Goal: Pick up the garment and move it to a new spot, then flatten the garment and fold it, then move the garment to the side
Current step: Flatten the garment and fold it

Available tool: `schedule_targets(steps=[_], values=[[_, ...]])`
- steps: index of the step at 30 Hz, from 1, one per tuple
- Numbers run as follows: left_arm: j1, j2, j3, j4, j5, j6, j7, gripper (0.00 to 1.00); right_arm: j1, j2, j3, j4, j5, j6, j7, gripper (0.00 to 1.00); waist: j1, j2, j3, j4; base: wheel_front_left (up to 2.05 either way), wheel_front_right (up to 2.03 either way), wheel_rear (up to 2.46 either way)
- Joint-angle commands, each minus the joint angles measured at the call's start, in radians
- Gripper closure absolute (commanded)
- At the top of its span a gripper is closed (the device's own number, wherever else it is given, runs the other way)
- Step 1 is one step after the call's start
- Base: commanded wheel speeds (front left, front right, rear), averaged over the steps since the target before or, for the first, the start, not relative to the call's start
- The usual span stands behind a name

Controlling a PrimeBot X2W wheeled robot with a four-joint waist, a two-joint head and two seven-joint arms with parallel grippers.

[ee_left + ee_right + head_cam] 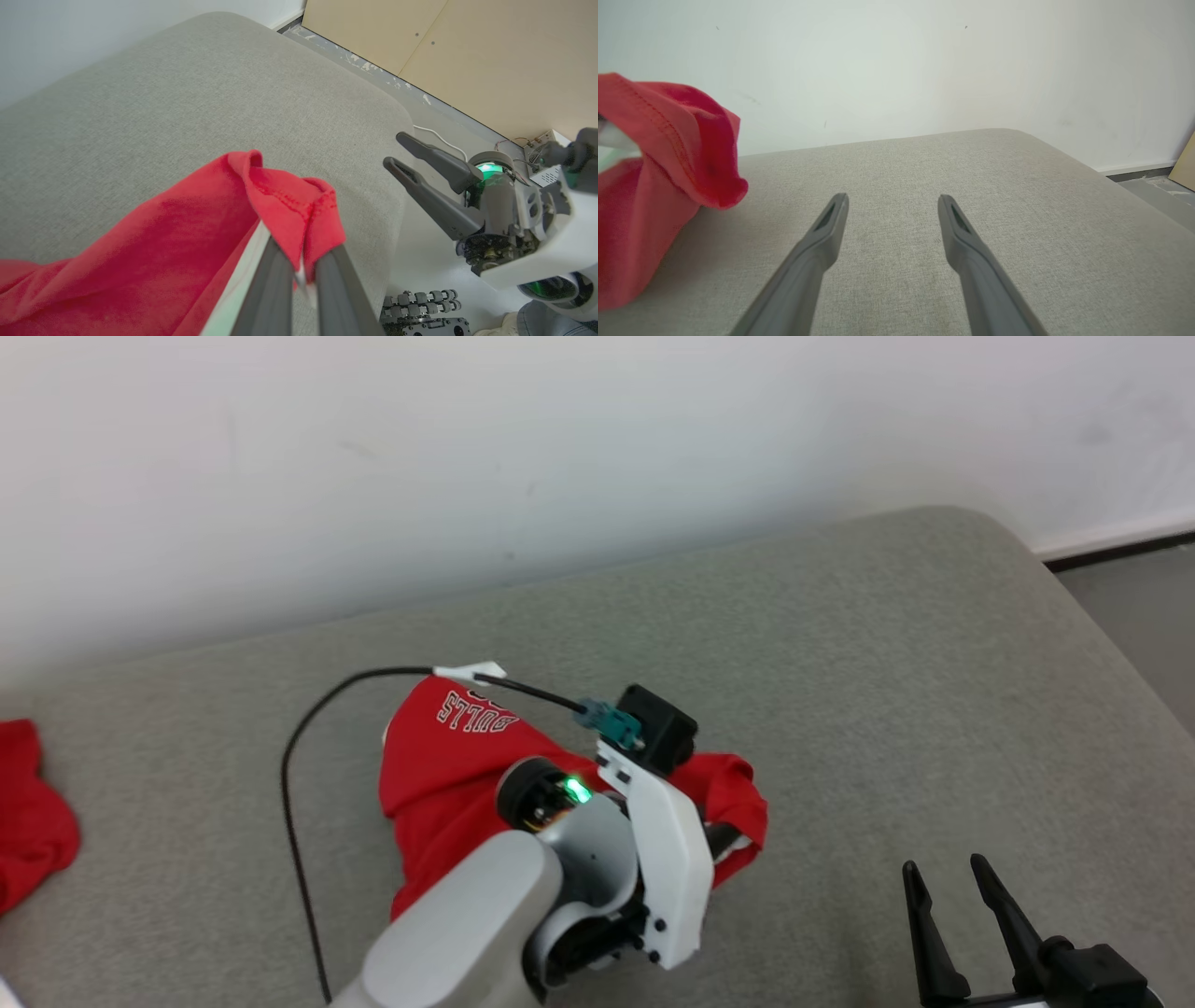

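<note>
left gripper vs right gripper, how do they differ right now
1. The left gripper is shut on a fold of the red Bulls shirt; the right gripper is open and holds nothing.
2. The left gripper is at the shirt, mid grey cushion; the right gripper stands apart to the shirt's right, touching no cloth.
Shared: both have two long dark fingers.

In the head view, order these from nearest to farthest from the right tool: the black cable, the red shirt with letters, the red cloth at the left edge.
1. The red shirt, in the middle, left of the right tool.
2. The black cable, looping beyond the shirt's left side.
3. The red cloth, at the left edge.
</note>
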Motion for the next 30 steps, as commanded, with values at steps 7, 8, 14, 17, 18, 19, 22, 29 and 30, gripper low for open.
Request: schedule_targets(steps=[7,8,14,17,18,19,22,29,30], values=[[-0.011,-0.062,-0.071,0.076,0.017,-0.004,-0.076,0.00,0.001,-0.003,0.017,0.001,0.034,-0.002,0.001,0.00,0.0000,-0.0001,0.062,-0.103,0.00,0.00,0.00],[-0.012,-0.066,-0.080,0.080,0.012,-0.004,-0.083,0.00,0.001,-0.003,0.014,0.000,0.034,-0.002,0.001,0.00,0.0000,-0.0001,0.064,-0.106,0.00,0.00,0.00],[-0.002,-0.075,-0.123,0.075,-0.026,0.009,-0.114,0.00,-0.001,-0.003,-0.001,-0.005,0.025,-0.002,0.001,0.00,0.0000,-0.0001,0.069,-0.097,0.00,0.00,0.00],[0.002,-0.076,-0.141,0.044,-0.064,0.013,-0.135,0.00,-0.007,-0.003,-0.006,-0.005,0.019,-0.002,0.001,0.00,0.0000,-0.0001,0.067,-0.081,0.00,0.00,0.00],[0.002,-0.076,-0.147,0.031,-0.068,0.014,-0.145,0.00,-0.007,-0.003,-0.008,-0.006,0.019,-0.002,0.001,0.00,0.0000,-0.0001,0.065,-0.073,0.00,0.00,0.00],[0.004,-0.076,-0.147,0.019,-0.073,0.021,-0.156,0.00,-0.007,-0.003,-0.009,-0.007,0.016,-0.002,0.001,0.00,0.0000,-0.0001,0.064,-0.066,0.00,0.00,0.00],[0.009,-0.075,-0.137,-0.012,-0.067,0.039,-0.212,0.00,-0.001,-0.003,-0.018,-0.013,0.009,-0.002,0.001,0.00,0.0000,-0.0001,0.056,-0.038,0.00,0.00,0.00],[0.043,-0.023,-0.081,-0.037,0.005,0.091,-0.376,0.00,0.016,-0.003,-0.059,-0.039,-0.028,-0.002,0.001,0.00,0.0000,-0.0001,0.024,0.028,0.00,0.00,0.00],[0.054,-0.015,-0.071,-0.039,0.009,0.100,-0.401,0.00,0.018,-0.003,-0.068,-0.044,-0.035,-0.002,0.001,0.00,0.0000,-0.0001,0.016,0.040,0.00,0.00,0.00]])
